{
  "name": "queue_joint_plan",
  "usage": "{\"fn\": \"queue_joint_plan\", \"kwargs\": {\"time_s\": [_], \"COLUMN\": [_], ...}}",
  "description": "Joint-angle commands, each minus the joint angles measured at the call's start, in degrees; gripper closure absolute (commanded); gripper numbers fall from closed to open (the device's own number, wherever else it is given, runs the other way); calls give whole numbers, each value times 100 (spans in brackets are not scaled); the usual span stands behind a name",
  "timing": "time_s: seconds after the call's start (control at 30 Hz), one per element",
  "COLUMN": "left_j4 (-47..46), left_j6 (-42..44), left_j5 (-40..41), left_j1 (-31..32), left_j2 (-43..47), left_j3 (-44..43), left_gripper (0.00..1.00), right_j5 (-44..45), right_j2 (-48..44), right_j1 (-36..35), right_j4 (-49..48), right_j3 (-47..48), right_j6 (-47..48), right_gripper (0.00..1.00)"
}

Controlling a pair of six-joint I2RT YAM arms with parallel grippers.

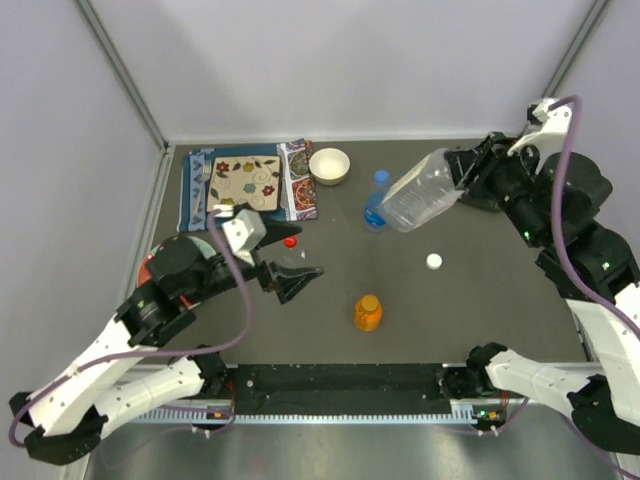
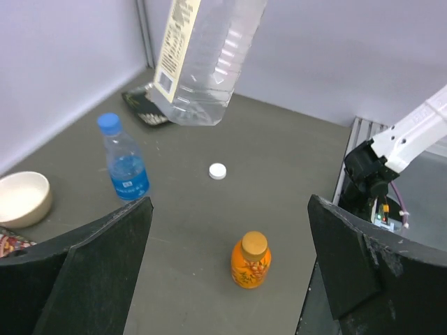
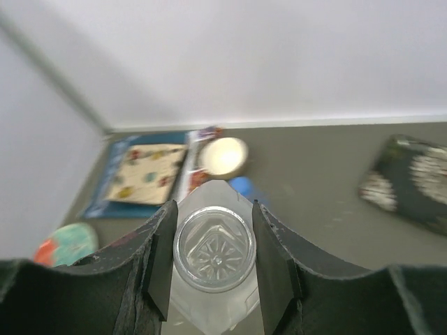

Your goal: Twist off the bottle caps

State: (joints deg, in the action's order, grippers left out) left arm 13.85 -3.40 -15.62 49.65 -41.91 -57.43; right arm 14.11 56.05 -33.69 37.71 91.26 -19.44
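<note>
My right gripper (image 1: pixel 462 182) is shut on the neck of the wide clear bottle (image 1: pixel 420 190) and holds it tilted above the table. In the right wrist view the bottle's open mouth (image 3: pixel 213 249) sits between the fingers (image 3: pixel 162 258) with no cap on it. A white cap (image 1: pixel 433 261) lies loose on the table. The blue-tinted bottle (image 1: pixel 376 207) stands with its blue cap (image 1: pixel 381 177) on. The short orange bottle (image 2: pixel 251 262) stands with its orange cap (image 2: pixel 254 244) on, ahead of my left gripper (image 2: pixel 229 209), which is wide open and holds nothing. A small clear bottle with its red cap (image 1: pixel 290 241) on stands by the left gripper (image 1: pixel 300 282).
A white bowl (image 1: pixel 329 165) and a patterned cloth (image 1: pixel 245 185) lie at the back left. A dark patterned pad (image 3: pixel 412 178) lies at the back right under the right arm. A colourful plate (image 3: pixel 66 244) sits at the left edge. Walls close the back and sides.
</note>
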Motion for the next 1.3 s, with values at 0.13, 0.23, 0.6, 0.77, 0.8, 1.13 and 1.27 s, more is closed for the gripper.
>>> {"fn": "queue_joint_plan", "kwargs": {"time_s": [0.13, 0.23, 0.6, 0.77, 0.8, 1.13, 1.27], "left_j4": [110, 127, 189, 224, 241, 259, 171], "left_j6": [41, -38, -258, -249, -232, -223, -275], "left_j5": [550, 735, 744, 736, 753, 718, 692], "left_j1": [1, -8, -8, 1, 1, -8, -8], "left_j2": [842, 974, 1247, 1361, 1370, 1396, 1344], "left_j3": [302, 425, 672, 821, 830, 918, 970], "left_gripper": [1, 1, 1, 2, 2, 1, 2], "right_j5": [2200, 2482, 2351, 2175, 2201, 1850, 1850], "right_j2": [740, 828, 2260, 2700, 2796, 3175, 3114], "right_j1": [1119, 1294, 2524, 2710, 2710, 2719, 2719], "right_j4": [405, -201, -1530, -1916, -1987, -2172, -2163], "right_j3": [-275, -793, -1454, -1611, -1629, -1655, -1787], "right_j6": [248, 151, -68, -130, -147, -192, -95], "right_gripper": [100, 100, 100, 100, 100, 100, 79]}}
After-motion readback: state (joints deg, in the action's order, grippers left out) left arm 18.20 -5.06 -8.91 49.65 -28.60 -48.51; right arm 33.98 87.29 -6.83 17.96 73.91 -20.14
